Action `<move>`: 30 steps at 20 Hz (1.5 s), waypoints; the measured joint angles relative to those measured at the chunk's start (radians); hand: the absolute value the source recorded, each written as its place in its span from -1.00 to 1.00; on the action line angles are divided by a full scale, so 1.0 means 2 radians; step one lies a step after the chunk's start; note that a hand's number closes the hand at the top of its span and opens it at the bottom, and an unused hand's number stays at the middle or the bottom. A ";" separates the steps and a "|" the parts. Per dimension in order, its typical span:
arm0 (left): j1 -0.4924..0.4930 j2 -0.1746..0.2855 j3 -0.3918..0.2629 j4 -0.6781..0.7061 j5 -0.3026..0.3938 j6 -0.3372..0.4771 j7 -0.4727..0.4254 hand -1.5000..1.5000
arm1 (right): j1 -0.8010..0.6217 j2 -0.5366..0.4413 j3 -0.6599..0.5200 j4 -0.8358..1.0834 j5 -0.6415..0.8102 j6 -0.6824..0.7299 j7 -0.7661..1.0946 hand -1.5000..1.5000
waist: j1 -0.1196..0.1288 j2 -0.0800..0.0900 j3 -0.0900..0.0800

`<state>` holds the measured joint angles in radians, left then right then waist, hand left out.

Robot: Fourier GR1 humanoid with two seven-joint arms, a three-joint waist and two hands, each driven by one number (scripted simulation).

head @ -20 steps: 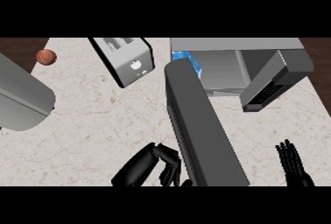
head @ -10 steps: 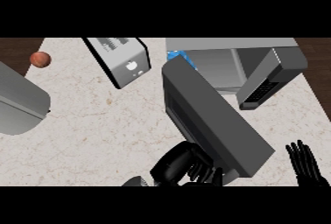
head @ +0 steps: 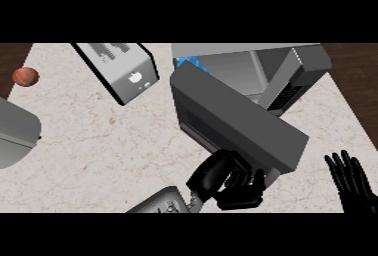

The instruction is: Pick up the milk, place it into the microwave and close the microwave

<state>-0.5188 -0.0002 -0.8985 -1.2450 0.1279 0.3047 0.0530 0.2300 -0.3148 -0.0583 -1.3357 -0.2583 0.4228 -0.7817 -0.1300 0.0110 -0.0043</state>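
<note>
My left robot hand is against the door's outer edge, I think to push it closed; open or curled, I cannot tell. The milk sits already inside the microwave. My right robot hand rests open, lower right

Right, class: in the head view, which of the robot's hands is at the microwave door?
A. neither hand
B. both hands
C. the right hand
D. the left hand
D: the left hand is up against the near end of the half-swung microwave door, while the right hand rests open near the view's right edge, apart from the door.
</note>
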 measured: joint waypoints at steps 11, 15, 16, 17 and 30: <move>-0.073 0.000 0.023 0.067 0.105 0.099 -0.066 1.00 | 0.005 -0.023 0.029 -0.092 -0.044 0.016 0.049 -1.00 | -0.047 0.012 -0.001; -0.100 0.000 0.045 0.095 0.134 0.129 -0.084 1.00 | 0.009 -0.034 0.036 -0.117 -0.060 0.025 0.067 -1.00 | -0.059 0.016 -0.001; -0.107 0.000 0.049 0.102 0.140 0.133 -0.089 1.00 | 0.011 -0.037 0.037 -0.122 -0.065 0.028 0.070 -1.00 | -0.063 0.017 -0.001; -0.113 0.000 0.053 0.109 0.149 0.136 -0.093 1.00 | 0.011 -0.040 0.039 -0.128 -0.069 0.030 0.074 -1.00 | -0.066 0.019 -0.001; -0.168 0.000 0.105 0.171 0.234 0.146 -0.156 1.00 | 0.019 -0.065 0.044 -0.186 -0.120 0.050 0.111 -1.00 | -0.101 0.030 0.000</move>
<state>-0.8557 -0.0002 -0.6895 -0.9036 0.5958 0.5975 -0.2599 0.2685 -0.4453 0.0287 -1.7076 -0.4988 0.5229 -0.5598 -0.3327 0.0705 -0.0049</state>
